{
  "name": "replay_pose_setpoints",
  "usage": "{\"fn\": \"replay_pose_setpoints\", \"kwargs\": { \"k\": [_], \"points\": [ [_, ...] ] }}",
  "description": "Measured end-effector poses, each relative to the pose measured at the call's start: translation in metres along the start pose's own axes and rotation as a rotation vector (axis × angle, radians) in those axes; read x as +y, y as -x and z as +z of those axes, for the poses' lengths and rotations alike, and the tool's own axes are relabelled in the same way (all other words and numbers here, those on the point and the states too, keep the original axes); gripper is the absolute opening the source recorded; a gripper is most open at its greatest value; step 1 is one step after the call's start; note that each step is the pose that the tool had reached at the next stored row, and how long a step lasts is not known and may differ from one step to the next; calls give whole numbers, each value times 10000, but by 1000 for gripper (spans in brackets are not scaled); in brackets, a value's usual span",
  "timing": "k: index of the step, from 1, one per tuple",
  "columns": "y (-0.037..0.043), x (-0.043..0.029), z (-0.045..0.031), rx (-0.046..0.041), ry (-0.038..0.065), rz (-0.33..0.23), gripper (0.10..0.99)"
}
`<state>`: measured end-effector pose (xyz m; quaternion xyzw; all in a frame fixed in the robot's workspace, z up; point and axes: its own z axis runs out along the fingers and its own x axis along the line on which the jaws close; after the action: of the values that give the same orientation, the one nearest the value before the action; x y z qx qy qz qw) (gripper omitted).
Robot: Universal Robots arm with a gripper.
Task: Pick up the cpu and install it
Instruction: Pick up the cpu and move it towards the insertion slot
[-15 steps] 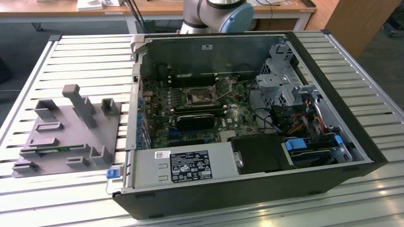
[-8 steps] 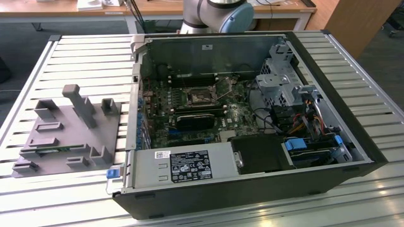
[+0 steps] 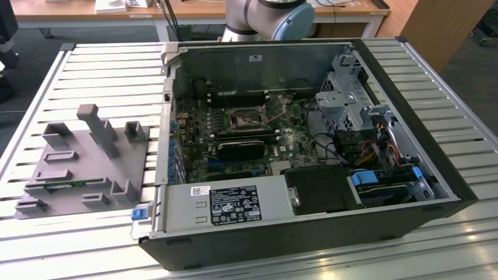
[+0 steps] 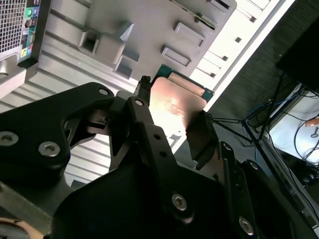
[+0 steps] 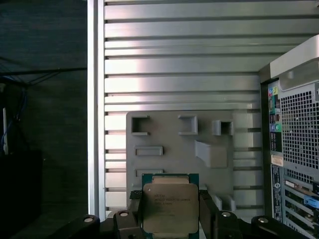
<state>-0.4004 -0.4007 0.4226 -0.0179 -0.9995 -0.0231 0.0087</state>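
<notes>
Pincer at work: grips the cpu (image 5: pixel 169 204) by two opposite edges, black fingers (image 5: pixel 206 211) pressed tight against its sides in both wrist views. Holds the chip with its silver-grey lid turned toward the first wrist view, a thin green rim showing along one edge. Catches a warm glare off the metal in the second wrist view, the green border again visible past the fingertips. Hangs over the grey moulded tray (image 5: pixel 174 144), near that tray's border and close to the rim of the slatted metal surface (image 5: pixel 174 50), clear of the tray's raised pockets. Keeps the chip apart from the computer case (image 5: pixel 294 124), whose perforated rear panel runs along one side of the first wrist view.

Places the tray, in the exterior view, on that view's left, just beside the opened case, both resting on the slatted surface. Reveals inside the case a green motherboard (image 3: pixel 257 160) with a square socket (image 3: pixel 241 119) near its middle, a grey power supply box (image 3: pixel 225 204) with a white label along the near wall, and bundled cables (image 3: pixel 374 146) toward the exterior view's right. Frames the arm's pale blue joint (image 3: pixel 269 17) behind the case.
</notes>
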Motion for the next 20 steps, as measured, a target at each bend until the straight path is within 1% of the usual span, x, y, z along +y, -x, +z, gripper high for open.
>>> {"fn": "replay_pose_setpoints", "kwargs": {
  "k": [12, 16, 20],
  "points": [
    [390, 15, -6, 4, 0, 1, 541],
    [495, 19, -8, 5, 1, 0, 541],
    [577, 23, -9, 5, 0, 0, 541]
  ]
}}
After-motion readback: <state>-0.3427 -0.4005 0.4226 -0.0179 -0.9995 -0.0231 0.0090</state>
